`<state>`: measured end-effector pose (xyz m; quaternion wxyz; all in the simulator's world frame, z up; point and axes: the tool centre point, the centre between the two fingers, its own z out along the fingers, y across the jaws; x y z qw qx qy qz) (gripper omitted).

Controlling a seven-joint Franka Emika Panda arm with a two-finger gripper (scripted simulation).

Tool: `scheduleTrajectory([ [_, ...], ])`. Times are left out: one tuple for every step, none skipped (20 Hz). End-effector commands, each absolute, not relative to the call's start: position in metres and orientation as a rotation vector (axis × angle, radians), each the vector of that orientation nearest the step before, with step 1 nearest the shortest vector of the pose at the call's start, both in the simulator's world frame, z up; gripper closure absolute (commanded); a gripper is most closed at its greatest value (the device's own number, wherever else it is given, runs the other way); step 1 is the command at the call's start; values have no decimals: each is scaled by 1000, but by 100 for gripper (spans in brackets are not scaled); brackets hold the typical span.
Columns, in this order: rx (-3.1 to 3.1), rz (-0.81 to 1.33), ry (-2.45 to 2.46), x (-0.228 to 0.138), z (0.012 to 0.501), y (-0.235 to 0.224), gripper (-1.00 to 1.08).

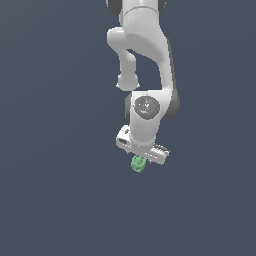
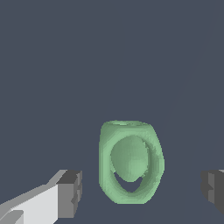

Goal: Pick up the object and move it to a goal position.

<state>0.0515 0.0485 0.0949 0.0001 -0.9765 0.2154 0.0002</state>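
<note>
Wrist view: green ring-shaped object [image 2: 130,162] between wide-apart fingers [image 2: 70,194] of gripper [image 2: 142,192], not touching, ready for grabbing.

Object [image 2: 131,162] matte pale-green; arm [image 1: 147,40] smooth glossy white

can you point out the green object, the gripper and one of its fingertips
green object [image 2: 130,164], wrist view, on the rounded lump inside its ring
gripper [image 2: 142,190], wrist view, midway between the two fingertips, jaws apart
fingertip [image 2: 70,193], wrist view, on the dark grey pad
</note>
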Motion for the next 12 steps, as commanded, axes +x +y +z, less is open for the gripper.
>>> scheduleTrajectory([
  [-3068,1,677,51,92,49,-92],
  [-3068,1,678,51,89,48,-92],
  [-3068,1,678,51,86,48,-92],
  [-3067,1,679,51,82,48,-92],
  [-3067,1,679,51,77,49,-92],
  [-3067,1,681,51,71,48,-92],
  [-3067,0,682,51,65,48,-92],
  [-3067,0,682,51,60,48,-92],
  [-3067,0,683,51,55,48,-92],
  [-3067,0,683,51,52,48,-92],
  [-3066,0,684,51,49,48,-92],
  [-3066,0,684,51,46,48,-92],
])
